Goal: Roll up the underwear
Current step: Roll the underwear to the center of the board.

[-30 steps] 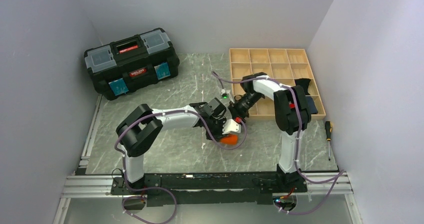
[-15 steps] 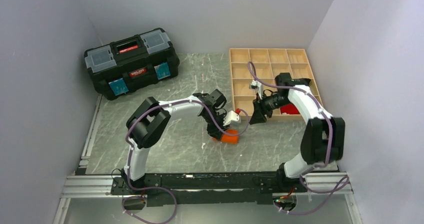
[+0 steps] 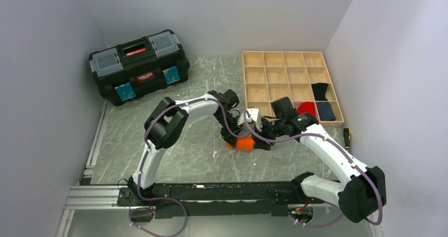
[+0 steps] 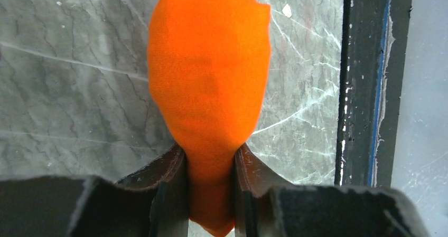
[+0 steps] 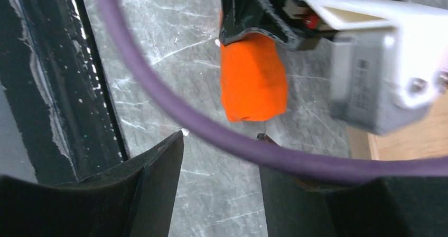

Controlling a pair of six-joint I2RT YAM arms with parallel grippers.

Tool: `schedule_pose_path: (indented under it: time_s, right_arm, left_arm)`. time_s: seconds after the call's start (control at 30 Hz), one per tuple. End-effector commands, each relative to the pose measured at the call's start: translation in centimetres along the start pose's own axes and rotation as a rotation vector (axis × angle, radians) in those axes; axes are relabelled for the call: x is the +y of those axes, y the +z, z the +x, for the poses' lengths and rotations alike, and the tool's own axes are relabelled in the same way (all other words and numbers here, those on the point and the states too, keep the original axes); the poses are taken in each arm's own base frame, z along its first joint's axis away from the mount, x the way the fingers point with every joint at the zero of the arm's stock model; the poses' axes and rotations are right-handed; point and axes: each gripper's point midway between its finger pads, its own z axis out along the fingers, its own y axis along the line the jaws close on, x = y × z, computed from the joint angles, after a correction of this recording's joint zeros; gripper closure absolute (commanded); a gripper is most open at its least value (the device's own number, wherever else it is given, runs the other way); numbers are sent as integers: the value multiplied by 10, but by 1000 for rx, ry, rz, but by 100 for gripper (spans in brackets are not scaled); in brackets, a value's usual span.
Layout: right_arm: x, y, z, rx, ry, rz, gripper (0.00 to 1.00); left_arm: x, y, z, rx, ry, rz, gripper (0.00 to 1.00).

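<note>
The left fingers [image 4: 170,181] clench one end of the rolled orange underwear [image 4: 208,84], which lies on the marble bench [image 3: 179,152], apparently to stop the roll springing loose. The right fingers [image 5: 158,168] hover just beside it, spread and grasping nothing.

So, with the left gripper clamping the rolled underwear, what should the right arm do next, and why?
Probably ease the right gripper forward over the free end of the underwear. Its jaws are open and aimed at it but stand short of it, while the left gripper pinches only one end.
</note>
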Motion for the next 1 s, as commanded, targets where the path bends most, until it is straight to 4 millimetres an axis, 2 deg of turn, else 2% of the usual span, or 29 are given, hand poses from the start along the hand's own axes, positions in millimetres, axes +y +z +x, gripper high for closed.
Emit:
schedule_pose_path:
  time_s: [0.0, 0.23, 0.5, 0.83, 0.97]
  right_arm:
    - [-10, 19, -6, 48, -99, 84, 44]
    - [-5, 50, -5, 137, -217, 60, 44]
    - [-4, 73, 4, 188, -222, 5, 44]
    - [-16, 84, 8, 214, -243, 61, 43]
    - [-22, 83, 0, 195, -265, 99, 43]
  left_arm:
    - [14, 30, 78, 226, -129, -1, 100]
    - [14, 29, 78, 212, -160, 24, 100]
    - [17, 31, 80, 215, -170, 17, 100]
    - [18, 31, 80, 214, -173, 20, 100]
    - [18, 32, 80, 216, -174, 20, 100]
